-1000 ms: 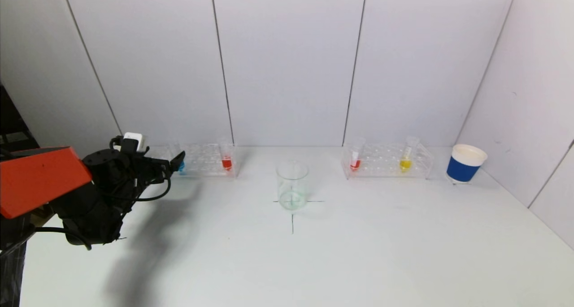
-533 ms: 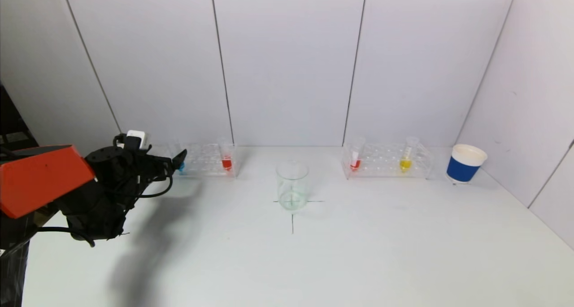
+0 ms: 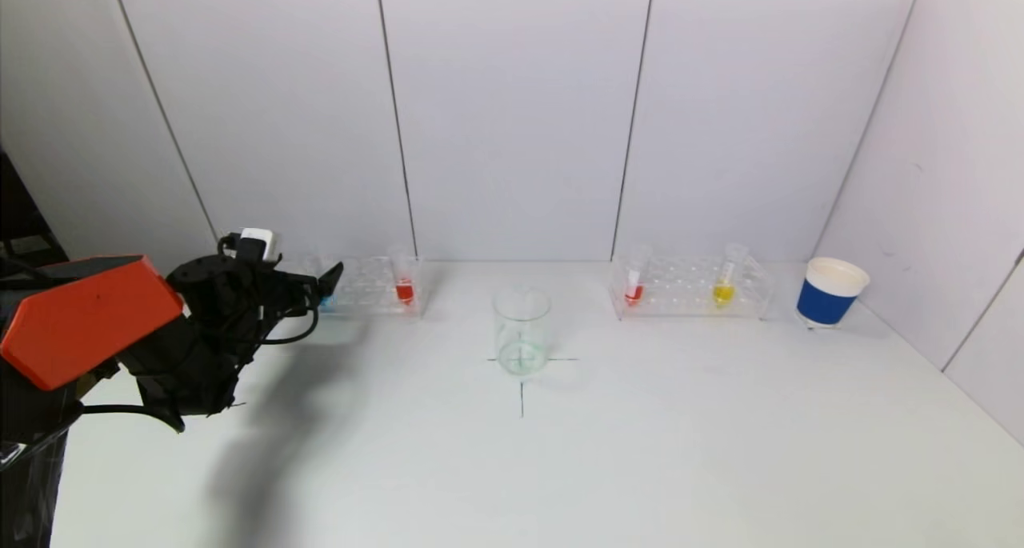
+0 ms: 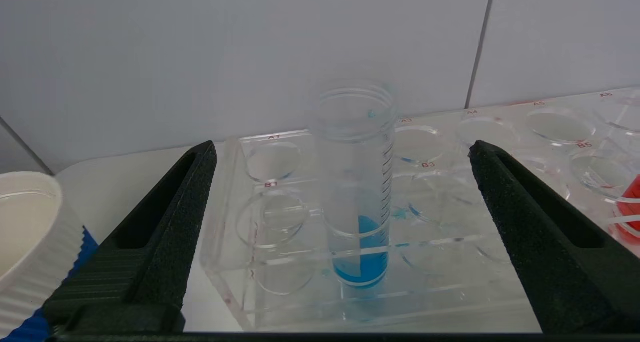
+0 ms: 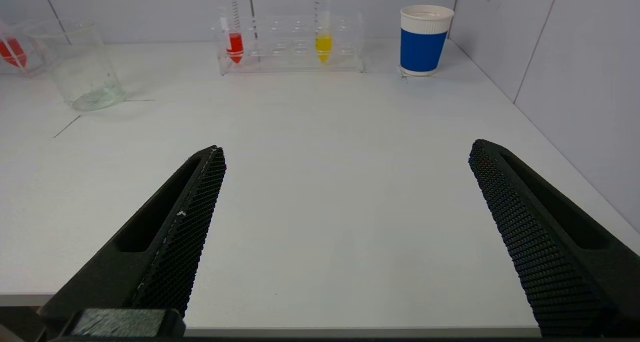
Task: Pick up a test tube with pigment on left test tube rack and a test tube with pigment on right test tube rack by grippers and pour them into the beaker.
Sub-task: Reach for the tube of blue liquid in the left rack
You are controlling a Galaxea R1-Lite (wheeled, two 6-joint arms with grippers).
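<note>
The left gripper (image 4: 345, 222) has crept forward over the last second, closing on the near end of the left test tube rack (image 3: 364, 286). From its wrist camera the blue-pigment tube (image 4: 356, 192) now stands upright in its hole, squarely between the two black fingers (image 4: 165, 232), which are spread wide and touch nothing. I'd judge the approach nearly finished: a little more reach, then a squeeze on the tube's clear upper part.

The rack's red tube (image 3: 405, 282) sits a few holes further along, well clear of the fingers. A white ribbed cup (image 4: 25, 237) stands close beside the outer finger, and it could get nudged if the arm drifts sideways.

The beaker (image 3: 522, 332) waits at the middle of the desk (image 3: 640, 452) on its pencilled cross, holding no pigment yet. Beyond it the right test tube rack (image 3: 692, 288) holds a red tube (image 3: 634, 284) and a yellow tube (image 3: 726, 280), with a blue paper cup (image 3: 830, 292) next to it.

The right gripper (image 5: 345, 222) hangs back over the desk's near edge, fingers apart, holding nothing.
</note>
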